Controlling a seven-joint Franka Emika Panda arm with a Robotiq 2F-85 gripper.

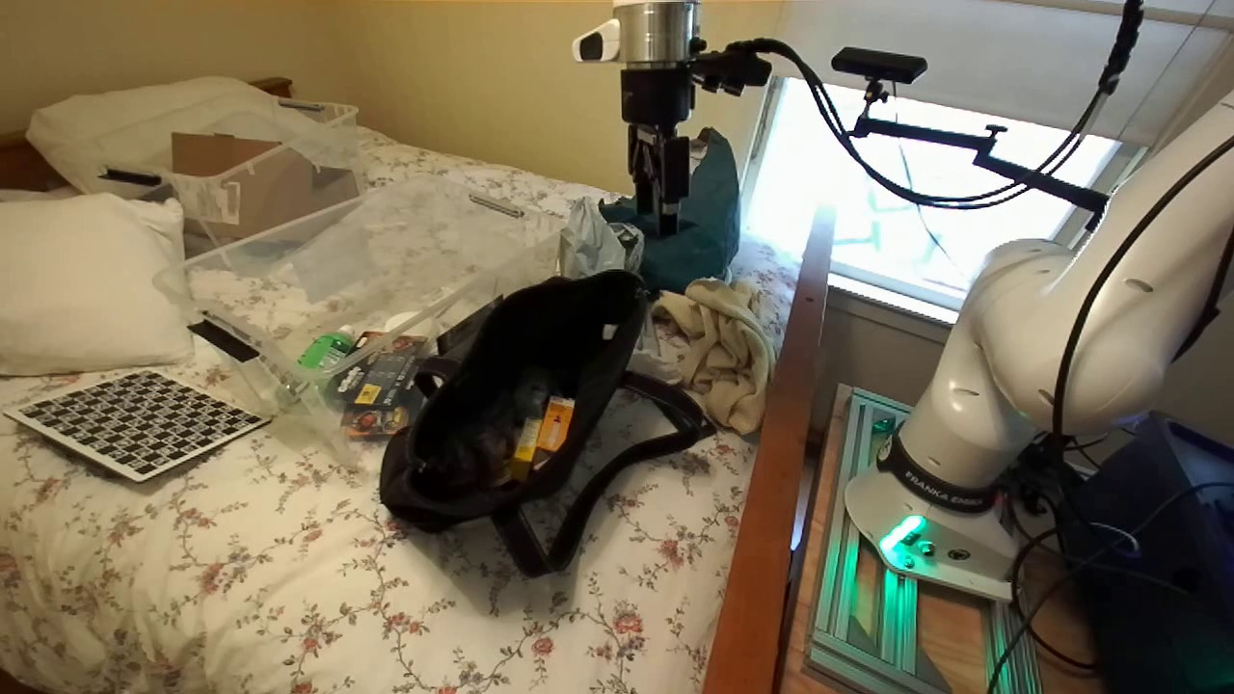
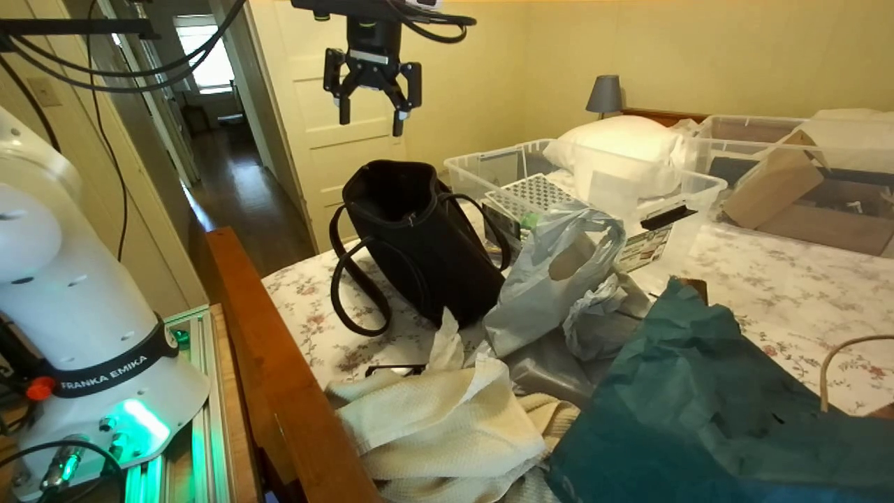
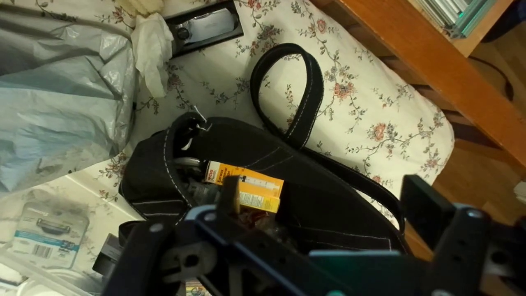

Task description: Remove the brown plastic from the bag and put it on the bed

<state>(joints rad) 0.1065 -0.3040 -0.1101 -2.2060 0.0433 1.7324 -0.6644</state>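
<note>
The black bag (image 1: 603,328) lies on the flowered bed (image 1: 386,598) with its mouth open; it also shows in an exterior view (image 2: 440,262) and the wrist view (image 3: 324,197). The brown plastic (image 3: 252,218) shows inside the bag in the wrist view, a crumpled reddish-brown piece beside a yellow-orange box (image 3: 250,181). It is partly hidden behind one finger, and I cannot make it out in the exterior views. My gripper (image 2: 371,120) is open and empty, pointing down, well above the bag. It also shows in the other views (image 1: 667,217) (image 3: 326,203).
A clear plastic bin (image 1: 386,280) stands beside the bag. A grey plastic bag (image 2: 552,286), a teal bag (image 2: 698,419) and a cream cloth (image 2: 447,426) lie near it. A wooden rail (image 1: 771,482) runs along the bed's edge. A checkered board (image 1: 140,424) lies on the bed.
</note>
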